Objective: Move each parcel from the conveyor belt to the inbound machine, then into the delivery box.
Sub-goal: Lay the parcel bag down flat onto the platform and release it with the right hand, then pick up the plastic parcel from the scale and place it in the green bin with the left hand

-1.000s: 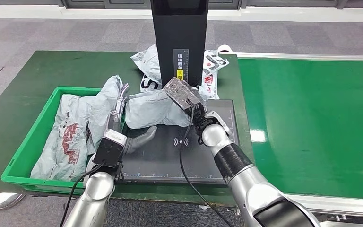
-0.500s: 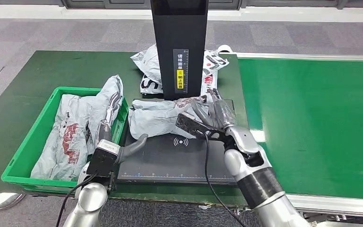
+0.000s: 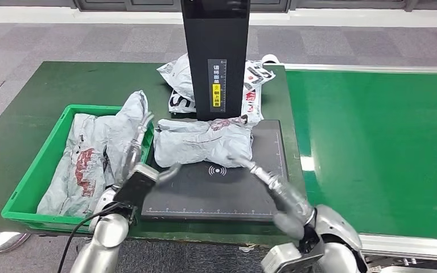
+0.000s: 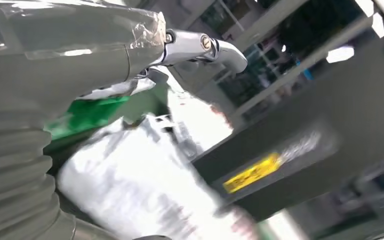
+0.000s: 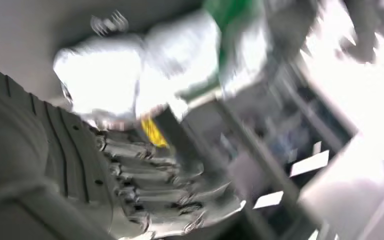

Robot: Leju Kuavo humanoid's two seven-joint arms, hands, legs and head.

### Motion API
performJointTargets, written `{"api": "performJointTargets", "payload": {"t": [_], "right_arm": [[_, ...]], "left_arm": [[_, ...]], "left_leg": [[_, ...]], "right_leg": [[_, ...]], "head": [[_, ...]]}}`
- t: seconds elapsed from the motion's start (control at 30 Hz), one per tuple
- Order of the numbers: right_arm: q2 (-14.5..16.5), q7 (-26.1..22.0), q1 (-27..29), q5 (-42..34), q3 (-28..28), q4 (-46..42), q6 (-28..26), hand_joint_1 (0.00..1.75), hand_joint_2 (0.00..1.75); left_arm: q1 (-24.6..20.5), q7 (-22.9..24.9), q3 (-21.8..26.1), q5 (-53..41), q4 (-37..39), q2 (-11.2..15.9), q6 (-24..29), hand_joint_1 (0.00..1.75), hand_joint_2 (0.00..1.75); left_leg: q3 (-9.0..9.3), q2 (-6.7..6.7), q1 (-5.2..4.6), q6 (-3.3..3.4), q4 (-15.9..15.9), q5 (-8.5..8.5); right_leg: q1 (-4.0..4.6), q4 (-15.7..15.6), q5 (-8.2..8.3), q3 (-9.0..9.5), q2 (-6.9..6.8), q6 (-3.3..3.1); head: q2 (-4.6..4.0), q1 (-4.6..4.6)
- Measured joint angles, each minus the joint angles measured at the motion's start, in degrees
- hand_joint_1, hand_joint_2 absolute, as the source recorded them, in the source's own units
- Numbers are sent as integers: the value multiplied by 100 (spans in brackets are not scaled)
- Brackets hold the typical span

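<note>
The crumpled grey plastic parcel [image 3: 203, 142] lies on the black scanner platform [image 3: 216, 190] of the inbound machine, beside the green plastic delivery box [image 3: 34, 176]. The left hand [image 3: 148, 170] is spread and holds nothing, just beside the parcel; the right hand [image 3: 273, 182] is blurred, but open and empty. The slack wrapping could be snagged on the box rim or lost from a shallow grip.

The robot's arms were shiny silver tubes. The left arm [image 3: 105, 244] had a black box near the wrist with a white end, and a black cable looped out from under it. The left hand [image 3: 142, 156] had a thick grey thumb and thin silver fingers [image 4: 215, 45] with small round screws. The right hand [image 3: 273, 185] looked blurry, grey and silver. Its grey cover [image 5: 25, 150] had ribs like little steps.
</note>
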Motion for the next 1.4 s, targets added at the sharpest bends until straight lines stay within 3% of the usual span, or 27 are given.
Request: {"api": "performJointTargets", "payload": {"t": [0.13,0.33,0.47,0.63,0.9,0.93,1.03,1.07,1.4], "right_arm": [[339,56,157,-291,-384,-370,6,0,0],[524,54,276,-316,-599,-581,-26,0,0],[569,54,300,-336,-657,-627,-49,0,175],[775,256,327,-619,-714,-675,-128,0,175],[1016,683,353,-1105,-835,-725,-450,0,175],[1036,712,361,-1139,-856,-726,-475,0,175],[1110,777,367,-1161,-898,-727,-513,0,175],[1138,784,366,-1159,-900,-729,-515,0,175],[1346,787,428,-1136,-901,-863,-466,0,175]], "left_arm": [[-2,91,-342,-498,205,-33,-10,0,175],[-13,102,-459,-528,344,-37,-9,0,175],[-22,114,-495,-571,388,-37,-14,0,175],[-397,349,-760,-1416,896,-112,-256,0,175],[-1833,288,-1615,-2025,3434,-588,-449,2,175],[-2000,280,-1678,-2007,3762,-640,-428,28,175],[-2411,326,-1764,-1934,4560,-751,-324,157,175],[-2532,368,-1768,-1909,4769,-781,-266,175,175],[-3421,777,-1712,-1888,6030,-893,256,175,175]], "left_leg": [[1,3,-1,1,0,0],[3,5,-2,2,1,2],[3,4,-1,2,1,2],[2,-3,-2,4,1,3],[5,-3,-18,16,2,13],[5,-2,-18,16,2,13],[4,3,-17,16,2,13],[4,2,-17,15,2,14],[3,1,-16,12,1,17]], "right_leg": [[-1,0,2,3,0,0],[-2,0,3,4,1,0],[-1,0,3,3,1,0],[-1,0,2,5,-6,1],[-9,0,15,8,-3,15],[-12,0,16,8,-2,16],[-14,0,17,6,1,15],[-14,0,17,6,1,15],[-12,1,17,6,1,15]], "head": [[0,1],[0,1],[0,1],[0,1],[0,1],[0,1],[0,1],[0,1],[0,1]]}}
